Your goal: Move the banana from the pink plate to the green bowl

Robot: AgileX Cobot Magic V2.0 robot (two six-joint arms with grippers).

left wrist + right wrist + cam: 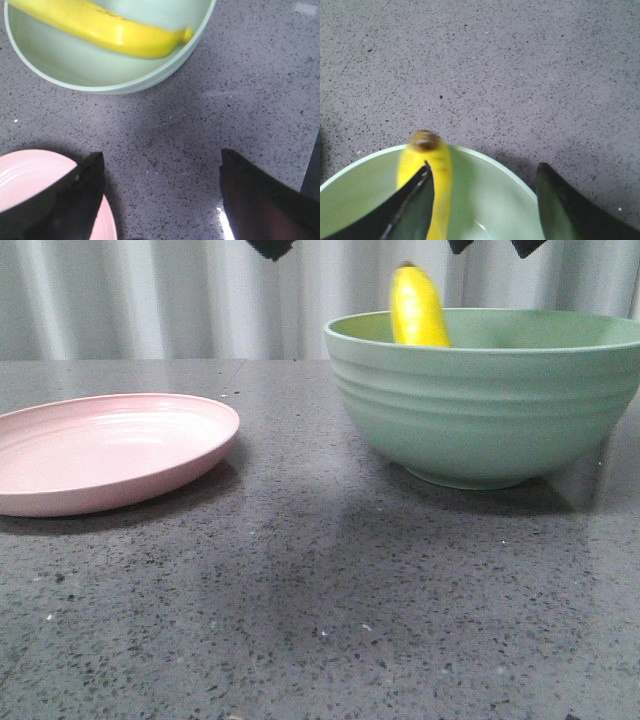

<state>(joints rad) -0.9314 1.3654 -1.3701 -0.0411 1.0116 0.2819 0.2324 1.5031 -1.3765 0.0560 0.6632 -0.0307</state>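
The yellow banana (418, 310) lies in the pale green bowl (480, 410) at the right, leaning on the far rim with one end above it. It also shows in the left wrist view (110, 27) and the right wrist view (440, 170). The pink plate (110, 450) at the left is empty. My right gripper (485, 167) is open above the bowl (485, 200), one finger beside the banana, not gripping it. My left gripper (162, 155) is open and empty over the table between the plate (30, 175) and the bowl (100, 75).
The dark speckled stone tabletop (320, 580) runs between the plate and the bowl and across the front. A pale pleated curtain (150, 300) hangs behind. Dark gripper tips (270, 248) show at the top edge of the front view.
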